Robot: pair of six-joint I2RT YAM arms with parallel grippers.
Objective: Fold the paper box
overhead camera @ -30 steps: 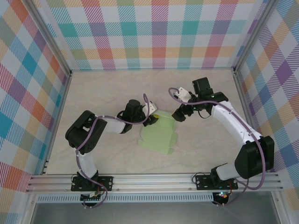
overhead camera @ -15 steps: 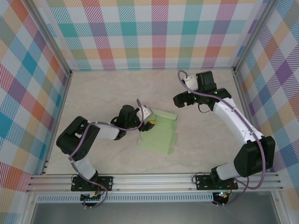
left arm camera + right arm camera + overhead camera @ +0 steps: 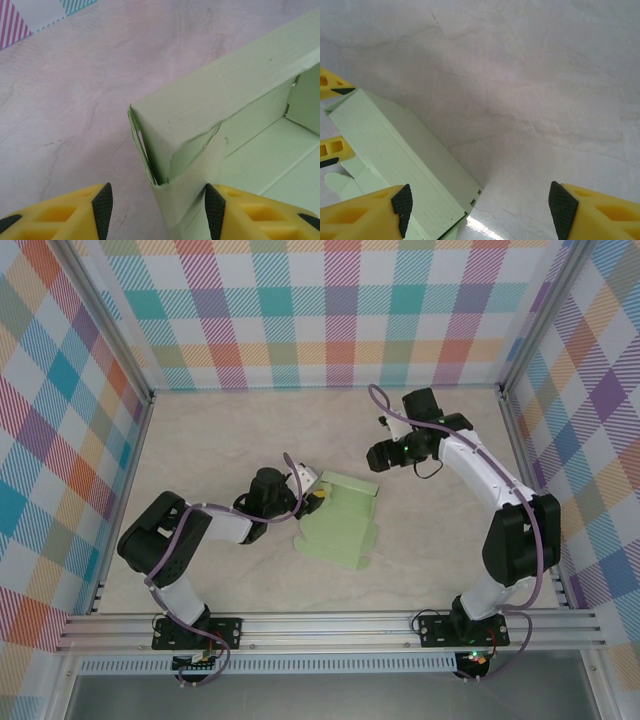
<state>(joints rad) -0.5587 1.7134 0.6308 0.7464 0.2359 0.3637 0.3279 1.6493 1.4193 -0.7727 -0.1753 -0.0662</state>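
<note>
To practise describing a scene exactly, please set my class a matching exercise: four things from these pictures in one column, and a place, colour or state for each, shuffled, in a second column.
Column one:
1. left gripper
2. right gripper
3. paper box
4. back wall

Column two:
A. checked in many colours
B. open, above the table, next to the paper box
C. pale green, partly folded
D. open, a corner of the paper box between its fingers

Pairs: 1-D, 2-B, 3-C, 4-A
</note>
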